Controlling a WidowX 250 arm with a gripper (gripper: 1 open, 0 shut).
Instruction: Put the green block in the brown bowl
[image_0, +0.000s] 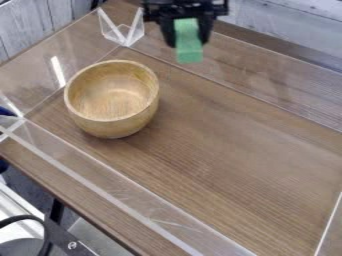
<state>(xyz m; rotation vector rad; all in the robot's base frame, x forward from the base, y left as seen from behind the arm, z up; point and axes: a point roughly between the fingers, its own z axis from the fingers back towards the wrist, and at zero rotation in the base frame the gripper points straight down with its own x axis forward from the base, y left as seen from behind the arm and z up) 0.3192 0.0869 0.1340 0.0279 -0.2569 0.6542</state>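
The green block (190, 47) hangs in the air near the top of the view, well above the wooden table (227, 150). My gripper (189, 33) comes down from the top edge and is shut on the block's upper part, with black fingers (168, 27) on either side. The brown bowl (112, 97) stands on the table at the left, below and to the left of the held block. The bowl is empty.
Low clear plastic walls (40, 150) border the table. A clear plastic piece (120, 27) stands at the back left, close to the gripper's left side.
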